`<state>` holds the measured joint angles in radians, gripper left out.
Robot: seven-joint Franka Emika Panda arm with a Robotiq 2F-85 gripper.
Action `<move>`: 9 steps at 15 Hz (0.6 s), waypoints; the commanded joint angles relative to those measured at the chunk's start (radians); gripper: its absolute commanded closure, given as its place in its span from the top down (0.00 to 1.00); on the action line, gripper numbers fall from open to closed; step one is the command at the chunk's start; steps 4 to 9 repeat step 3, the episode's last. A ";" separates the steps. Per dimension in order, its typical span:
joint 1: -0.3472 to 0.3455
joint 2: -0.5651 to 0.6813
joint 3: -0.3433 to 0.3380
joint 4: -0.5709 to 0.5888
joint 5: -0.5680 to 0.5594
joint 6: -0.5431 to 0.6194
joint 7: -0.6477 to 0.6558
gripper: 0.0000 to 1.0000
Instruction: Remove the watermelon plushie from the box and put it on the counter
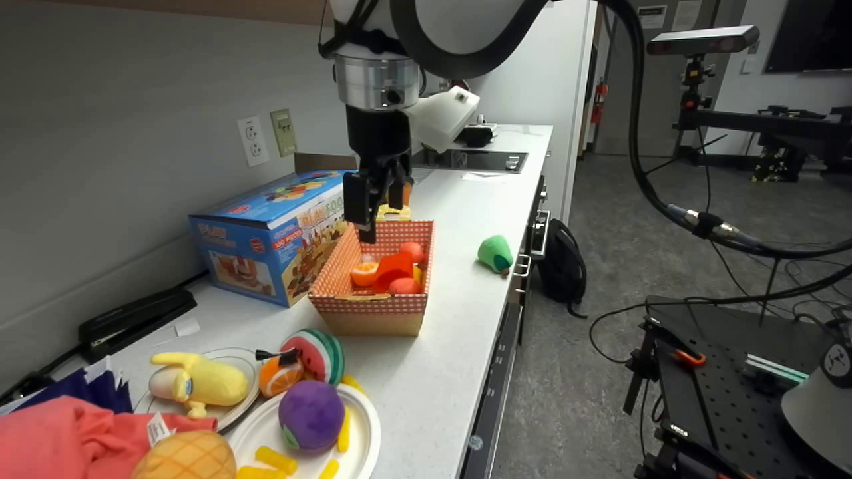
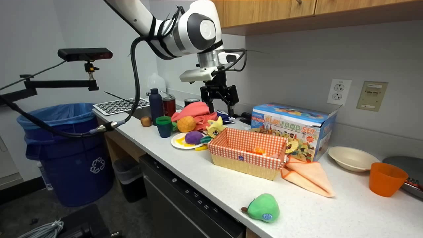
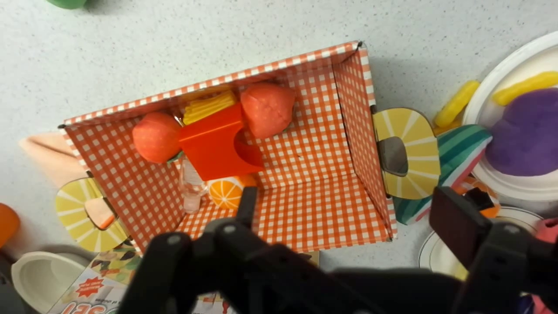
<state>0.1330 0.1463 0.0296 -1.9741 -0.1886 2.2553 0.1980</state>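
The watermelon plushie [image 1: 314,354] lies outside the box, beside its end, among the plates and toys on the counter [image 1: 439,379]. In the wrist view the plushie [image 3: 462,146] is partly hidden by the box's yellow handle; in an exterior view only a bit of its green rim [image 2: 206,139] shows. The box [image 1: 373,324] stands on the counter, also in the wrist view [image 3: 359,126]. It holds two round red-orange toys, a red fry holder, an orange slice and yellow fries. My gripper [image 1: 383,219] is open and empty above the box's end nearest the plushie, also in the wrist view [image 3: 351,211].
A blue printed carton [image 2: 287,129] stands behind the box by the wall. A green pear [image 2: 264,208] lies near the counter's front edge. A white plate [image 1: 369,426] with a purple toy [image 1: 311,416] stands by the plushie. An orange cup [image 2: 386,180] stands at the far end.
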 commanded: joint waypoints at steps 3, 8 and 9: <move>-0.010 0.000 0.010 0.002 -0.001 -0.003 0.000 1.00; -0.010 0.000 0.010 0.002 -0.001 -0.003 0.000 1.00; -0.010 0.000 0.010 0.002 -0.001 -0.003 0.000 1.00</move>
